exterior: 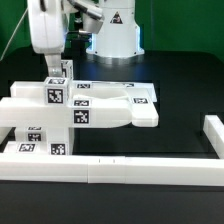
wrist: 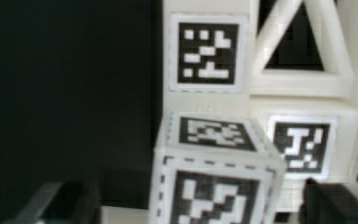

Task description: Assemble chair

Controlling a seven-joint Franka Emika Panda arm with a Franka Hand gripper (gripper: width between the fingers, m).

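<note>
The chair parts are white blocks and panels with black-and-white tags, grouped at the exterior view's left. A tagged upright square piece (exterior: 55, 92) stands by a second tagged block (exterior: 82, 115) and a flat panel (exterior: 122, 98). Another tagged part (exterior: 35, 140) lies nearer the front rail. My gripper (exterior: 60, 72) hangs just above the upright piece. In the wrist view my gripper (wrist: 211, 200) is open, with its dark fingers (wrist: 60, 200) on either side of a tagged block top (wrist: 211, 190), apart from it. A further tagged piece (wrist: 208, 55) lies beyond.
Plain white border rails run along the front (exterior: 120, 170) and the exterior view's right (exterior: 212, 132). The white robot housing (exterior: 115, 30) stands at the back. The table surface is black.
</note>
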